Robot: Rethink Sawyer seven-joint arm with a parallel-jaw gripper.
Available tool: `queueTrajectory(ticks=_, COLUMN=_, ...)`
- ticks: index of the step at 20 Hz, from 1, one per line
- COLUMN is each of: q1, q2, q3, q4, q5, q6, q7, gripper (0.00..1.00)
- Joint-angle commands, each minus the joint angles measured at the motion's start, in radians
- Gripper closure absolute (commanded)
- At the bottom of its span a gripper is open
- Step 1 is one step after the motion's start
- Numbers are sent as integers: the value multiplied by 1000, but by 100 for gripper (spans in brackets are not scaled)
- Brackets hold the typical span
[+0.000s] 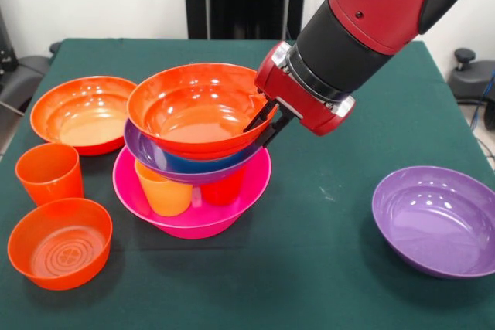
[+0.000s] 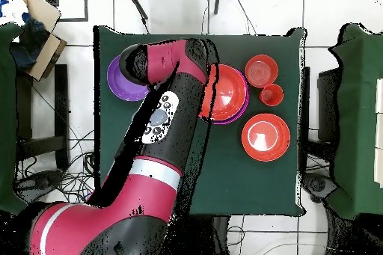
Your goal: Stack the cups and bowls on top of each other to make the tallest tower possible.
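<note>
Left on your worktop point(image 1: 325, 268): loose orange cup point(image 1: 49, 171), two orange bowls. Centre: tower point(image 1: 193, 168) on pink bowl; fingers point(image 1: 263, 123) pinching top orange bowl's point(image 1: 193, 110) rim. Right: purple bowl point(image 1: 433, 220). Risk: tilted stack slides on release.

The tower point(image 1: 193, 168) stands mid-worktop point(image 1: 325, 268), with the tool point(image 1: 264, 123) and the arm point(image 1: 363, 28) crowding its right side and top. Left of the tower, a wide orange bowl point(image 1: 83, 113), an orange cup point(image 1: 49, 172) and a small orange bowl point(image 1: 59, 242) stand close together. Right of the tower, open cloth reaches to a purple bowl point(image 1: 437, 220). The strip in front of the tower lies bare.
</note>
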Motion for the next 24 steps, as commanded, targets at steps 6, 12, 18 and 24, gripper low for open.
queueTrajectory(ticks=6, q1=0, q2=29, q3=83, q4=10, q5=-12, q6=109, q7=25, gripper=100)
queueTrajectory(ticks=12, q1=-3, q2=29, q3=81, q4=18, q5=-18, q6=93, q7=21, gripper=100)
queueTrajectory(ticks=18, q1=-5, q2=20, q3=83, q4=37, q5=-21, q6=88, q7=10, gripper=100)
queueTrajectory(ticks=24, q1=-5, q2=7, q3=89, q4=59, q5=-5, q6=81, q7=38, gripper=0)
